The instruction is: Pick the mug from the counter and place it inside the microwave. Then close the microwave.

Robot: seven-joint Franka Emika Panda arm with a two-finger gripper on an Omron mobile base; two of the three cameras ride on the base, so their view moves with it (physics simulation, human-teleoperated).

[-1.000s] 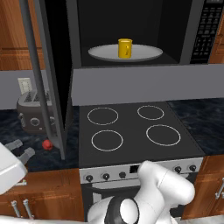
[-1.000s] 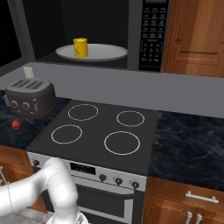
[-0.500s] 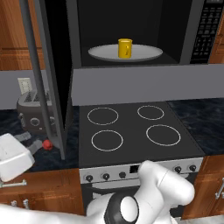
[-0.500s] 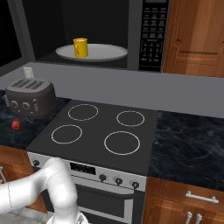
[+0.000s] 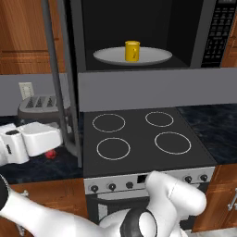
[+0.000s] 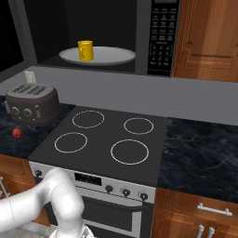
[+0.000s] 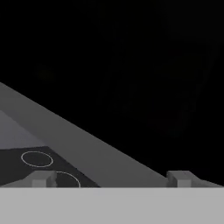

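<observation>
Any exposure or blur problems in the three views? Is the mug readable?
Left base view: evenly lit, sharp, mug bright yellow on the plate against the dark microwave cavity. Right base view: the same, mug clear, no glare. Hand view: mostly near black, only a grey band and stovetop rings readable; claw tips faint.

The microwave (image 6: 102,32) stands open, and the yellow mug (image 6: 85,50) sits upright on its white turntable plate (image 6: 111,56), toward the plate's left side. A keypad (image 6: 160,37) runs down the microwave's right edge, beside a brown wooden cabinet (image 6: 207,37). Below, the black stovetop (image 6: 102,139) shows 4 white rings. To its left a dark grey toaster (image 6: 31,103) rests on the counter (image 6: 200,151), with a small red round object (image 6: 17,133) just in front of it.
</observation>
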